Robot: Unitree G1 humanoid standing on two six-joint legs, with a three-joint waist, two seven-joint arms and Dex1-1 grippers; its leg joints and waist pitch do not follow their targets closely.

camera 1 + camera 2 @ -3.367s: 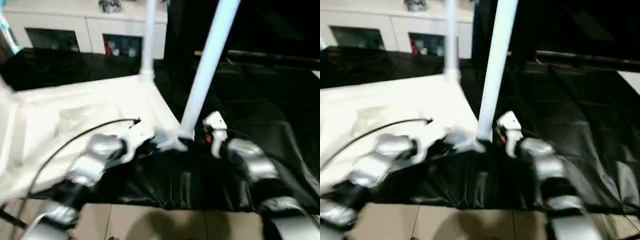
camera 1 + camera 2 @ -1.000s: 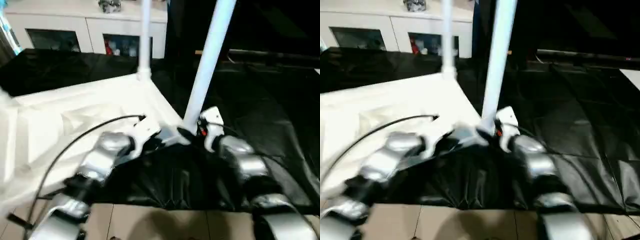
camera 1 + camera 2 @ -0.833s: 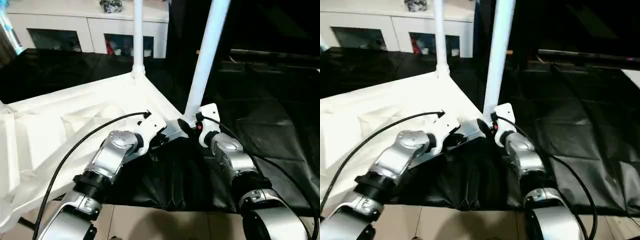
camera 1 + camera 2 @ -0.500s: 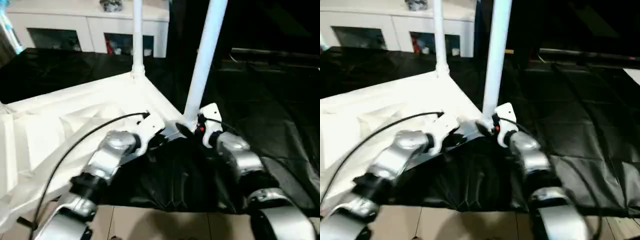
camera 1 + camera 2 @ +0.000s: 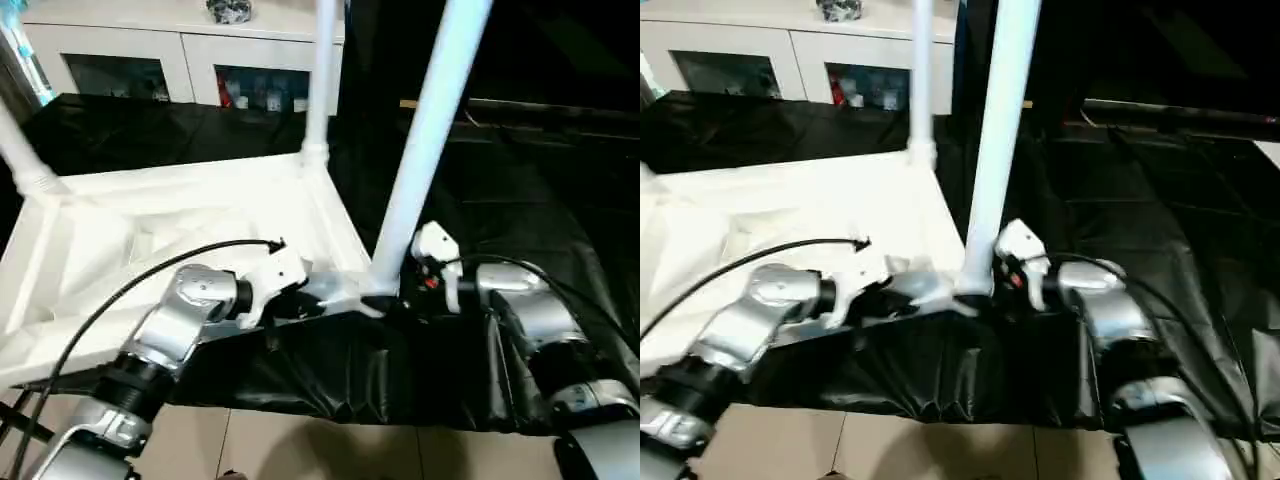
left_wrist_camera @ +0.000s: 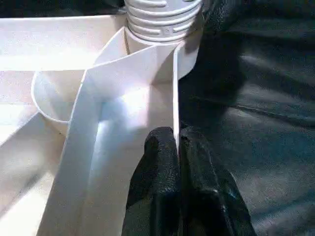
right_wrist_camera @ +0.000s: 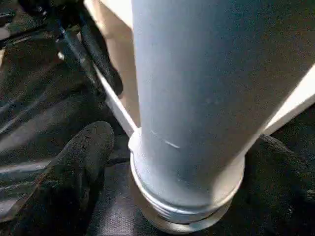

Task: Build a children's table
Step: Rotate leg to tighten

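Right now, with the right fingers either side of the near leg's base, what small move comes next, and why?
Probably close the right gripper on the leg and twist: threads still show at its base, and the left gripper pinches the tabletop's rim.

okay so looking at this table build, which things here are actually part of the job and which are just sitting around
Part of the job:
- white tabletop, upside down
- near leg, upright in its corner socket
- far leg, upright
- third leg at the far left corner

Just lying about:
- white cabinet with glass doors
- black sheet under the work
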